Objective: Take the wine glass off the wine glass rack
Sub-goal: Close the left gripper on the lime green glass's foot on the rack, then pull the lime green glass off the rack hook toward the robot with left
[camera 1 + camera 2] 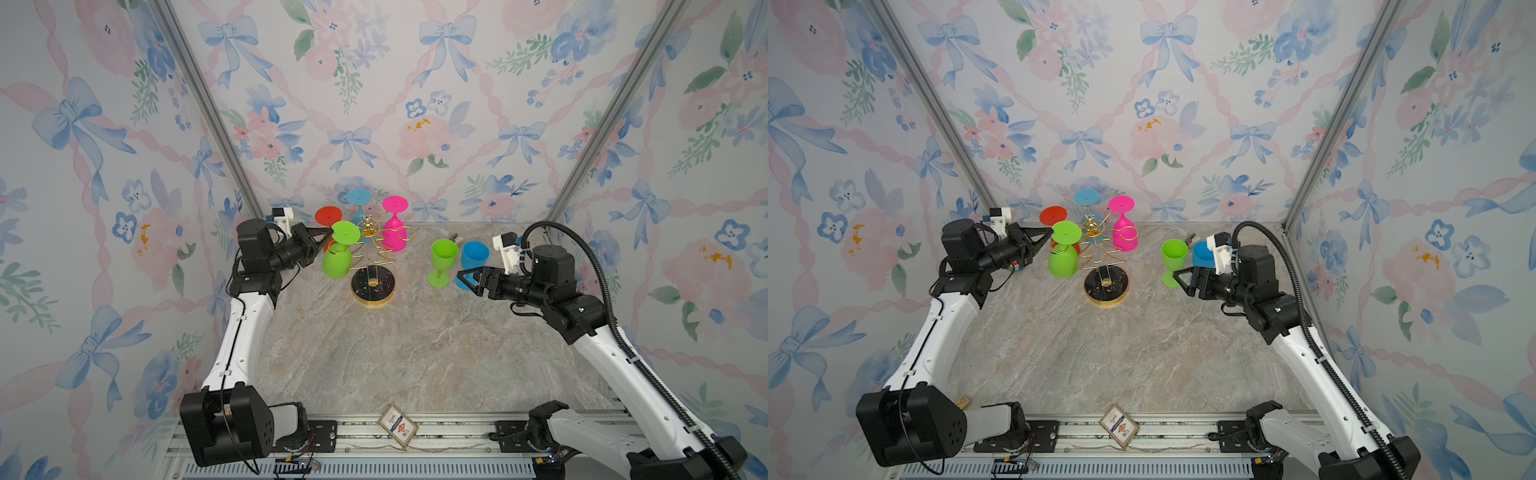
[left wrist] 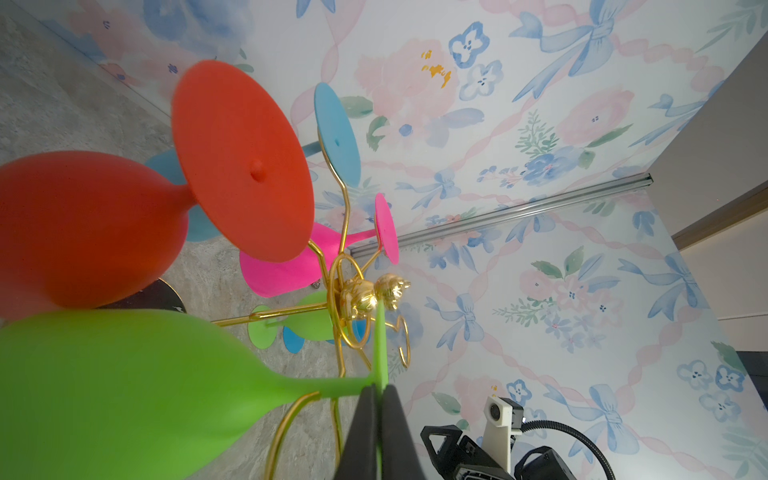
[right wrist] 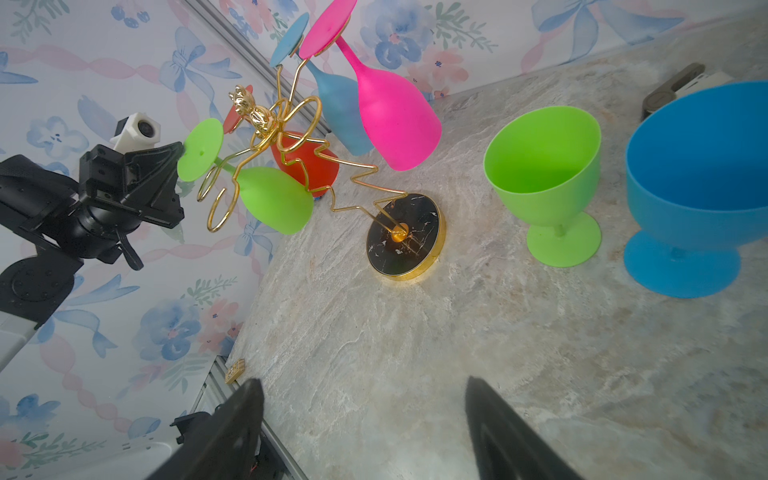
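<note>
Left fingers (image 2: 362,436) pinch the green wine glass (image 2: 124,386) by its flat foot.

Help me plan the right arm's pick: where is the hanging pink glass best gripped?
Probably its flat foot, pinched at the outer rim from the right, away from the wine glass rack. The pink glass hangs upside down, so the foot sits exposed on top, thin enough to pinch; the bowl looks wide and rounded.

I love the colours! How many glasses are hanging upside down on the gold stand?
4: green glass front left, pinched by the left gripper; red glass behind it; blue glass at the back; pink glass back right. None seems hidden.
</note>
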You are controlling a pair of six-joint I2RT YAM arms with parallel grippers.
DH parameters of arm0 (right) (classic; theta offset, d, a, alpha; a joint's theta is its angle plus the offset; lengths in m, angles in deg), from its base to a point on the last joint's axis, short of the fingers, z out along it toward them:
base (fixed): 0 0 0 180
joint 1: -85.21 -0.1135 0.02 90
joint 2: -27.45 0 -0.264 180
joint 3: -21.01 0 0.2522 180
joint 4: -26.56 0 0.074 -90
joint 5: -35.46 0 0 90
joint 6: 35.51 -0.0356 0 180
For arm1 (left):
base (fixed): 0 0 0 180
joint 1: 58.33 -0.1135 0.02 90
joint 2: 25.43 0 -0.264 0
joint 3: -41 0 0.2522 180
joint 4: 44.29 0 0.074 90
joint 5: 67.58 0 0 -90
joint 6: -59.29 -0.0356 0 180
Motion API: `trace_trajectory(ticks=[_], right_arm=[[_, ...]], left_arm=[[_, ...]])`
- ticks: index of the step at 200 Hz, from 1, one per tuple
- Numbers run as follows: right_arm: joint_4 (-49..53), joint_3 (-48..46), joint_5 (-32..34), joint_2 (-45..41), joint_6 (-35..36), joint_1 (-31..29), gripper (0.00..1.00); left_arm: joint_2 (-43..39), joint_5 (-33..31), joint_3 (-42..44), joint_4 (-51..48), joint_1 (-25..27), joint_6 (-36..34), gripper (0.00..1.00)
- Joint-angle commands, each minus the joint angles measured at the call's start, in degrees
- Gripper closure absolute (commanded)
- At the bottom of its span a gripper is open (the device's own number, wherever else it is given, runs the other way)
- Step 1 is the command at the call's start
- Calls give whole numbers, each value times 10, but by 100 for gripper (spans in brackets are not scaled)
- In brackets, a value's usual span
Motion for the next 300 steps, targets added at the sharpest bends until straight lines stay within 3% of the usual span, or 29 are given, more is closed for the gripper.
trace_trajectory(ticks=[1,175,300], right_arm=[[-14,-11,1,-8,-7,3,21],[-17,-27,3,-20,-14,4,22],[-16,-34,4,-26,-12,4,21]], left_arm=[[10,-1,12,43,1,13,100],[3,-7,14,48,-44,6,100],[-102,-2,94,48,-111,22,100]])
